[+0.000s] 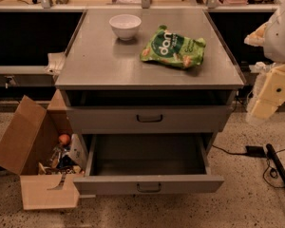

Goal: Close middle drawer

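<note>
At the right edge of the view, just off the cabinet's right front corner: gripper on the pale arm, level in the frame with the upper drawer and not touching it. Spread or pressed together: spread.

The middle drawer is pulled far out toward the camera, grey interior exposed, dark bar handle at panel centre. It sits down-left of the gripper, well apart.

The upper drawer is out slightly, with a dark gap behind its panel.

The cabinet top carries a white bowl at rear centre and a green snack bag beside it, apart.

An open cardboard box on the floor to the left holds clutter, its front flap just beside the middle drawer's left corner.
</note>
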`<action>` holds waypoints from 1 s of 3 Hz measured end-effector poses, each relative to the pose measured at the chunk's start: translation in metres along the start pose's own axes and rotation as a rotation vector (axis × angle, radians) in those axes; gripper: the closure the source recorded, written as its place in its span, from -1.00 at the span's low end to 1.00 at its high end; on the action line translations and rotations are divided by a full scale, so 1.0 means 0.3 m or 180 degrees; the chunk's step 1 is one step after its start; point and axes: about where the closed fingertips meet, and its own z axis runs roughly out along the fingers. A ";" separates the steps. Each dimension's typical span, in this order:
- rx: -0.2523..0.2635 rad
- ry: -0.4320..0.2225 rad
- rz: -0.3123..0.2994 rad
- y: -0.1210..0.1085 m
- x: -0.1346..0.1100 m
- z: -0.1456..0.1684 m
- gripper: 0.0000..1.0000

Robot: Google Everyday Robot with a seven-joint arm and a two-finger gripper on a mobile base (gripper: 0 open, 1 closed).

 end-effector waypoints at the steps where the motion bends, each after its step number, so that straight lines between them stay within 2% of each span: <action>1: -0.0001 0.0000 0.0001 0.000 0.000 0.001 -1.00; 3: -0.0541 -0.0175 0.0408 0.208 0.054 0.307 -1.00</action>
